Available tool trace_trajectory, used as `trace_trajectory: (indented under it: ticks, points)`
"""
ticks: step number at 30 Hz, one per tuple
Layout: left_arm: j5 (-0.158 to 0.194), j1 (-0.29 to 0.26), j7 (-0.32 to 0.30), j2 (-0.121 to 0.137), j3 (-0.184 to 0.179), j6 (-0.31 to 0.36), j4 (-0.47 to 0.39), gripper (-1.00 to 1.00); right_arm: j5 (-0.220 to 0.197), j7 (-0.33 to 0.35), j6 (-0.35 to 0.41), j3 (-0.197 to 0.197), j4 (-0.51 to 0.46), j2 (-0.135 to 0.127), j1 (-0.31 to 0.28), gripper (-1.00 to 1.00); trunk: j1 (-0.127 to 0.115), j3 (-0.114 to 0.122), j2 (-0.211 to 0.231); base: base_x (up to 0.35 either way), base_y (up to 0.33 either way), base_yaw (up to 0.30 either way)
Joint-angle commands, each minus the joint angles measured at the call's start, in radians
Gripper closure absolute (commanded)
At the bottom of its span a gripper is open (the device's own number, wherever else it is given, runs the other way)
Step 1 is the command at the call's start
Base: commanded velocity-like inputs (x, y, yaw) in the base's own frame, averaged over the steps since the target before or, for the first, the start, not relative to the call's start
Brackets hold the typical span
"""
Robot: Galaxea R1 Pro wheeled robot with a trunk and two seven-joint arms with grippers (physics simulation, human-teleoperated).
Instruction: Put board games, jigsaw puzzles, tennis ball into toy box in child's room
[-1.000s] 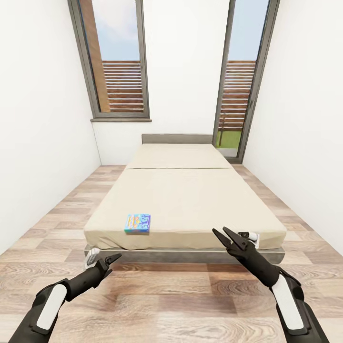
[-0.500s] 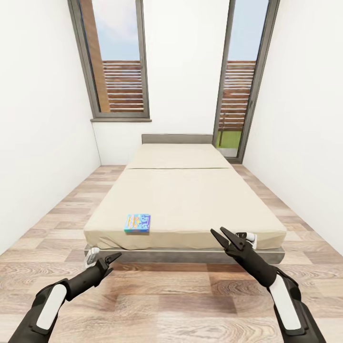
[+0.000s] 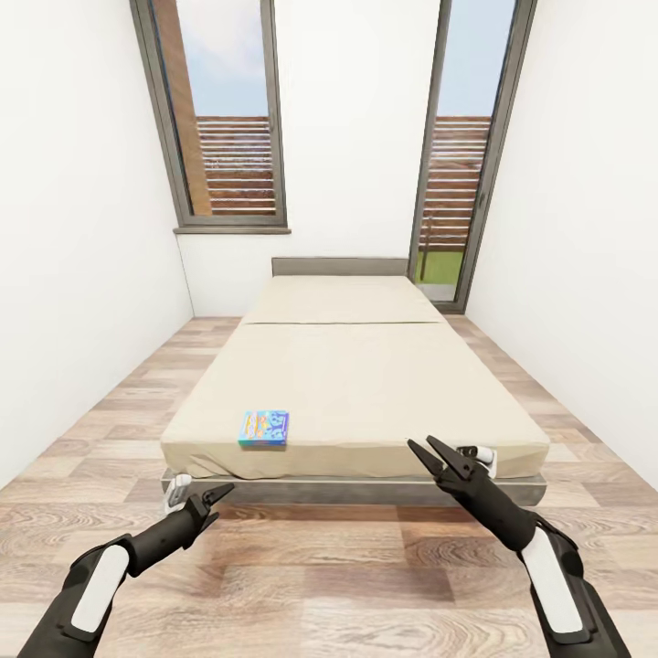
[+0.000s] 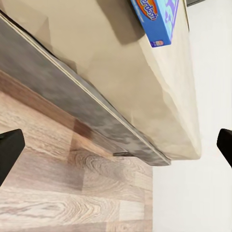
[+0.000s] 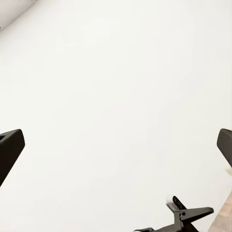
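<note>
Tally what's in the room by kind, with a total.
Board games: 1, blue, on the bed near its foot
Beds: 1
Windows: 2
Grippers: 2, left and right, both open and empty
Total: 6

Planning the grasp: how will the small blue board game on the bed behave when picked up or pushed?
The blue board game looks like a flat, squared box, so probably stiff, and it shouldn't roll. Lying flat near the bed edge, a push would likely slide it off. Its thin sides may make pinching awkward.
</note>
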Motion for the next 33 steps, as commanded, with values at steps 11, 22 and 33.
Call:
trace_trajectory:
  ticks: [11,22,33]
  points:
    - [0.002,-0.001,-0.002,-0.003,-0.001,0.006,0.0,-1.0,-0.012,0.014,0.005,-0.005,-0.005,-0.004,0.0,-1.0,0.0,-0.001,0.0,0.0,0.0,0.0]
    - [0.0,-0.001,0.001,-0.005,-0.008,0.005,0.0,-1.0,-0.014,0.02,0.0,-0.007,-0.011,0.007,0.002,-1.0,0.0,-0.001,0.0,0.016,0.0,0.0]
    - [0.0,-0.001,0.002,-0.006,-0.008,0.004,0.0,-1.0,-0.008,0.015,-0.001,-0.007,-0.007,0.011,0.003,-1.0,0.0,-0.001,0.0,0.204,0.0,0.0]
